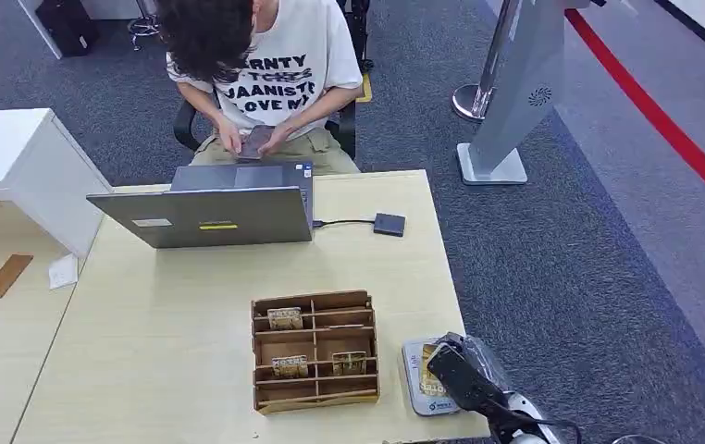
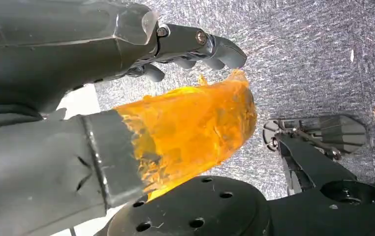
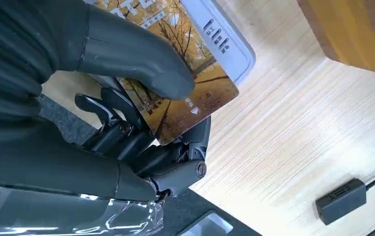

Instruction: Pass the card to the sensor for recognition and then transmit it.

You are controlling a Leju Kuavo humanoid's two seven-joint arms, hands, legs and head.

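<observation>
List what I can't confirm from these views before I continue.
- Grey card sensor: head view, partly covered by the right hand; its small print is unreadable.
- Autumn-tree card: right wrist view, thumb hides its middle, so touching or hovering is unclear.
- Left hand: left wrist view, orange film hides part of the hand.

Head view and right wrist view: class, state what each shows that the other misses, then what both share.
Only the head view takes in the whole laptop, the seated person behind it, the whole wooden compartment box with cards in some slots, and the upright of the grey kiosk stand on the carpet.

Only the right wrist view reveals the grip: the right hand pinches the card, printed with autumn trees, over the sensor.

Both show the light wooden table, the sensor, the right hand and the small dark hub on its cable.
</observation>
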